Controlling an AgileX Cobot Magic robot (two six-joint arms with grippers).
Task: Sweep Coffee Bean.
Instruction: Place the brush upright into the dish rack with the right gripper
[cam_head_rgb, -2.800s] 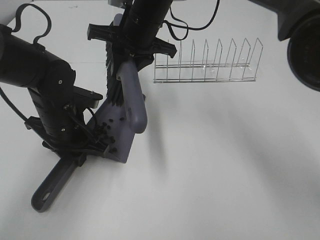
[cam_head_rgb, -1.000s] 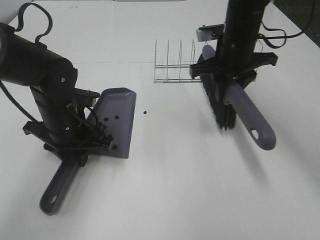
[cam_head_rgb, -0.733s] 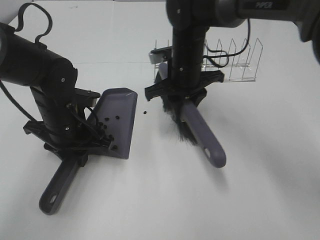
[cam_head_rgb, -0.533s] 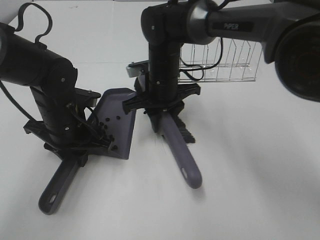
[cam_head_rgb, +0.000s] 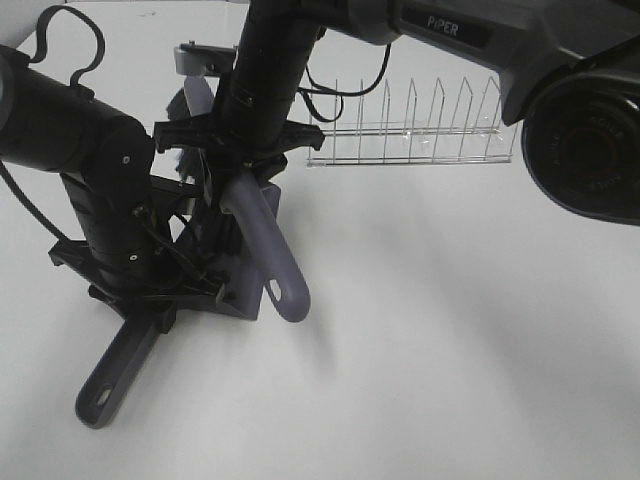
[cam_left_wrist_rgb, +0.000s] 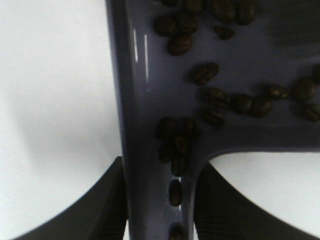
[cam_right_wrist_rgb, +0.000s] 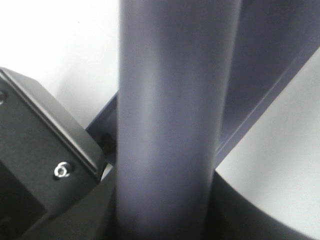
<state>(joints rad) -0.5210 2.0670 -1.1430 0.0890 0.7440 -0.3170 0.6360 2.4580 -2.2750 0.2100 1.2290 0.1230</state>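
Note:
The grey-purple dustpan (cam_head_rgb: 252, 285) lies on the white table at the left, and my left gripper (cam_head_rgb: 160, 300) is shut on its handle (cam_head_rgb: 115, 370). In the left wrist view several coffee beans (cam_left_wrist_rgb: 215, 100) lie inside the pan (cam_left_wrist_rgb: 150, 70), some down in the handle channel between my fingers (cam_left_wrist_rgb: 107, 200). My right gripper (cam_head_rgb: 235, 140) reaches across to the left and is shut on the brush handle (cam_head_rgb: 268, 255). The gripper and the handle hide most of the pan, and only a little of the black bristles shows. The right wrist view shows the handle (cam_right_wrist_rgb: 167, 115) close up.
A clear wire dish rack (cam_head_rgb: 415, 130) stands at the back, right of the brush. The left arm's black body (cam_head_rgb: 95, 180) stands close beside the brush. In the right wrist view a black part of the left arm (cam_right_wrist_rgb: 35, 150) lies just beside the handle.
The right arm has swept the brush leftwards from the right side of the table to the dustpan. The lone bean on the table right of the pan no longer shows. The dustpan has stayed put.

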